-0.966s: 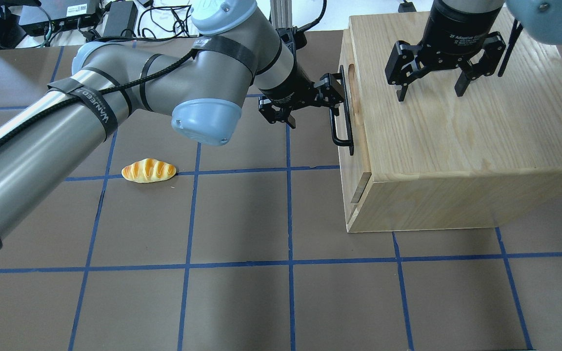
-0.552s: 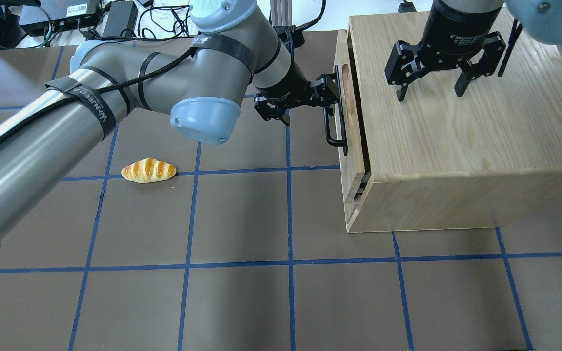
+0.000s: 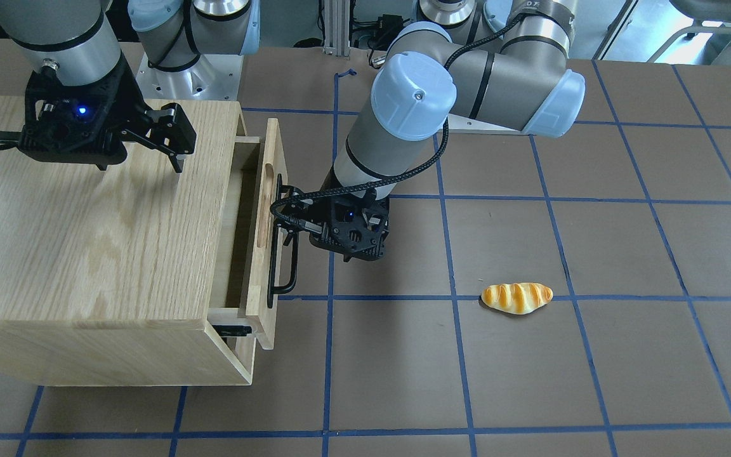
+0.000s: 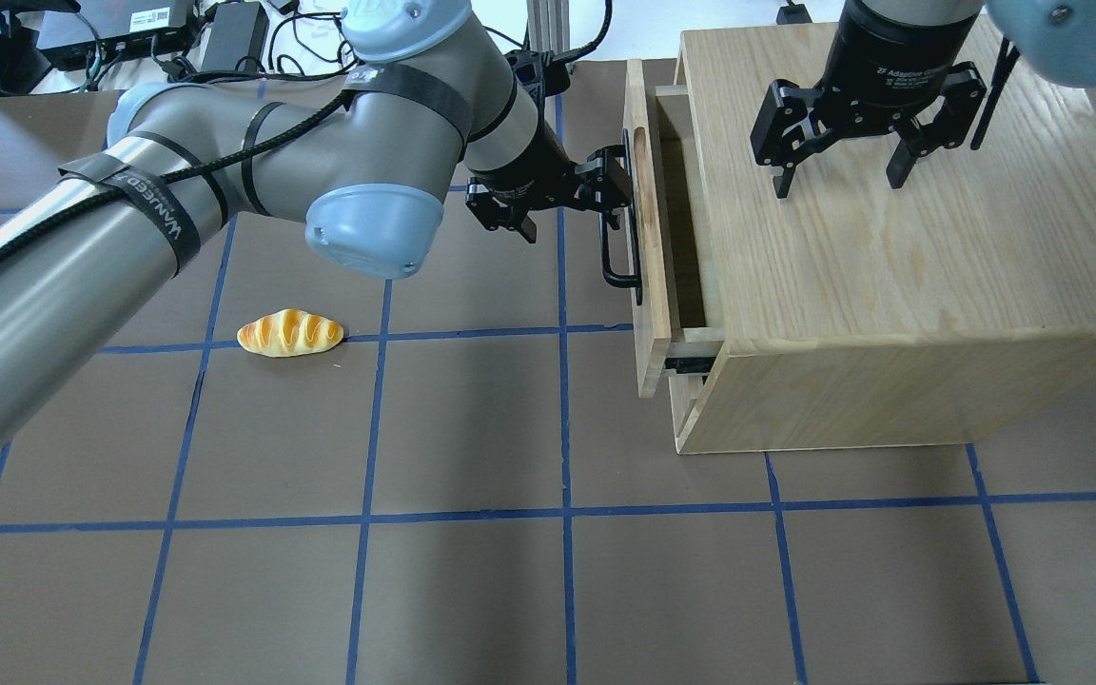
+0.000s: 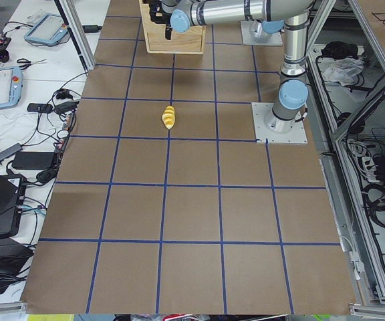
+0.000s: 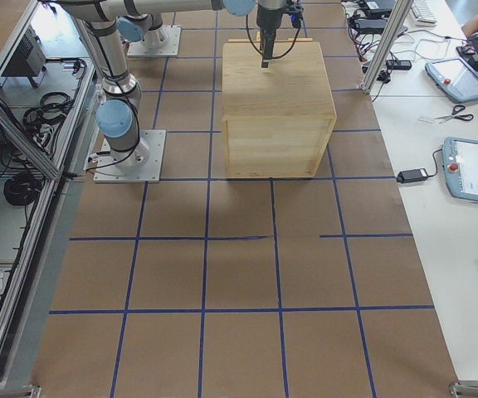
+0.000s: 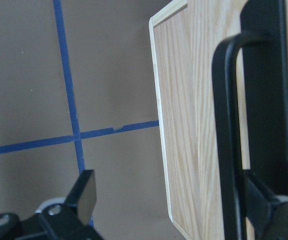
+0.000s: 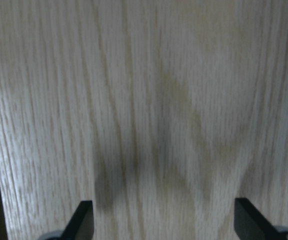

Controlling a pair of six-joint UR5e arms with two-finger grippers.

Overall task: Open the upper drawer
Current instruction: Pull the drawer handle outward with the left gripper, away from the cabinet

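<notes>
The upper drawer stands partly pulled out of the oak cabinet, its inside showing in the front-facing view. My left gripper is open, with one finger hooked behind the drawer's black bar handle. The left wrist view shows the handle in front of that finger, with the other finger far to the side over the table. My right gripper is open and empty, pointing down at the cabinet top.
A toy bread roll lies on the brown mat left of the cabinet, but right of it in the front-facing view. A black side rail shows at the drawer's near end. Cables and boxes lie beyond the table's far edge.
The drawer has slid out of the cabinet toward the left as my left gripper moved left with the handle. The right gripper has not moved.
</notes>
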